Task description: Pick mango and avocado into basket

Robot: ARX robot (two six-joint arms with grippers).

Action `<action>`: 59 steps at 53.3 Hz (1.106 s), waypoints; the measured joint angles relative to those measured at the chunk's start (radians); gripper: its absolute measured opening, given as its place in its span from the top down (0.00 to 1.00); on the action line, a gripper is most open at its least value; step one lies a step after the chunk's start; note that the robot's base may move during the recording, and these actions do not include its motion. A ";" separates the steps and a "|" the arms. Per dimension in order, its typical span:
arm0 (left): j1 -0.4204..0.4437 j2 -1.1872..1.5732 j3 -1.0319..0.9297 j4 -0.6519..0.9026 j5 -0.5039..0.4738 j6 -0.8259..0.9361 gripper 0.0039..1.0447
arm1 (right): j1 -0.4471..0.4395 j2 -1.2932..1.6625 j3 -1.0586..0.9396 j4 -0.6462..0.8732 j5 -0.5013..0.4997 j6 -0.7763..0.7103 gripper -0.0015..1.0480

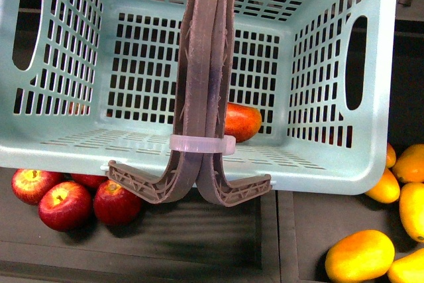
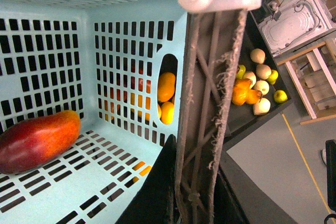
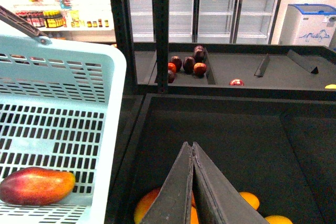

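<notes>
Dark fruit surface [image 1: 218, 243] lies below the basket [image 1: 331, 164], mango [image 1: 242, 122] inside. We judge avocado next, unseen. Left hand [image 2: 194, 198] grasps handle [image 2: 210, 77]; right hand [image 3: 190, 153] clenched, empty.

Right gripper [image 3: 192, 146]: two matte dark grey, flat-sided fingers [image 3: 176, 192] narrowing from broad bases to thin tips, lighter along their inner edges; left gripper [image 2: 195, 153]: seen only as smooth black finger [image 2: 155, 192] surfaces of similar tapering shape
</notes>
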 joint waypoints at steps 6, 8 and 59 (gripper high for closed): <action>0.000 0.000 0.000 0.000 0.000 0.000 0.88 | 0.000 -0.117 0.001 -0.154 -0.004 -0.002 0.98; 0.000 0.000 0.000 0.000 0.000 0.000 0.88 | 0.000 -0.162 0.001 -0.177 -0.005 -0.004 0.98; -0.007 0.001 0.001 0.000 0.001 0.000 0.88 | 0.001 -0.177 0.001 -0.186 -0.004 -0.005 0.06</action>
